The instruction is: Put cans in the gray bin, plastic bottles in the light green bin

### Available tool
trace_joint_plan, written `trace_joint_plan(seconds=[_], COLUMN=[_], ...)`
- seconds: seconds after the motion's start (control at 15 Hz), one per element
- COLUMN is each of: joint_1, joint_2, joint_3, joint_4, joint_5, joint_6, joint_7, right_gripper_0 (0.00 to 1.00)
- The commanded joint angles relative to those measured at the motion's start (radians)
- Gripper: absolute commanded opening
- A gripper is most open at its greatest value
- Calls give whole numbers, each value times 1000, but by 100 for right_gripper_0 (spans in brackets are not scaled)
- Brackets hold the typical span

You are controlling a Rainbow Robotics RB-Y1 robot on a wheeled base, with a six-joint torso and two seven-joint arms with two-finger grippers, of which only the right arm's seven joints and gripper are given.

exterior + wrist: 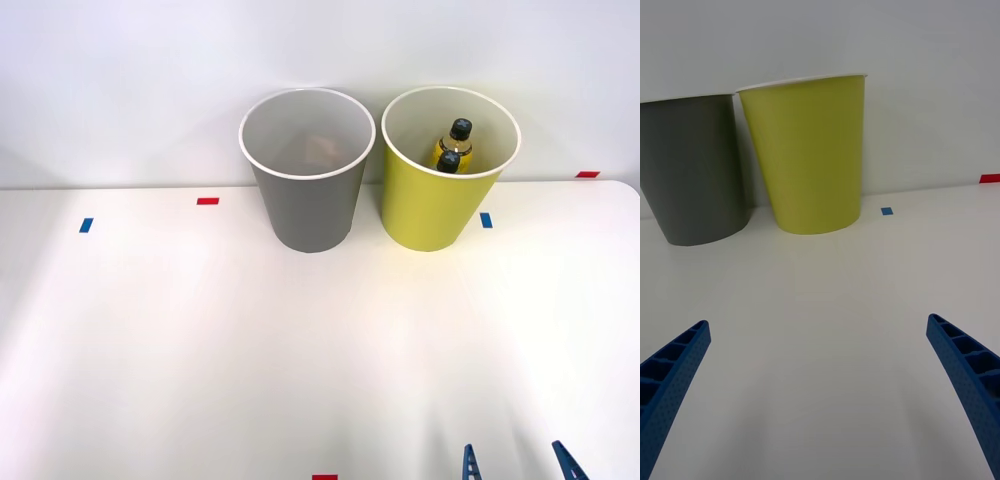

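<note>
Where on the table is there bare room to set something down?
The broad white table between the bins and the right gripper is free, as are both sides of the bins. It is crowded only at the back, where the gray bin and green bin stand close together.

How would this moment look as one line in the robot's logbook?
bottles: in green bin | gray bin: beside it | right gripper: open, empty, above table

Inside the light green bin (440,215) at one o'clock, the two plastic bottles (455,148) show just black caps and shoulders below the rim, something pale in the gray bin (310,210) is too dim to name, and the right gripper (520,465) is cut off at five o'clock.
</note>
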Motion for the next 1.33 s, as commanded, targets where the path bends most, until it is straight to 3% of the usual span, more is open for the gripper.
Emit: trace_joint_plan(seconds=[0.07,1.33], joint_1=[0,0], joint_2=[0,0], joint_3=[0,0], joint_4=[0,0], joint_5=[0,0], joint_6=[0,0], joint_7=[0,0], right_gripper_0=[100,100])
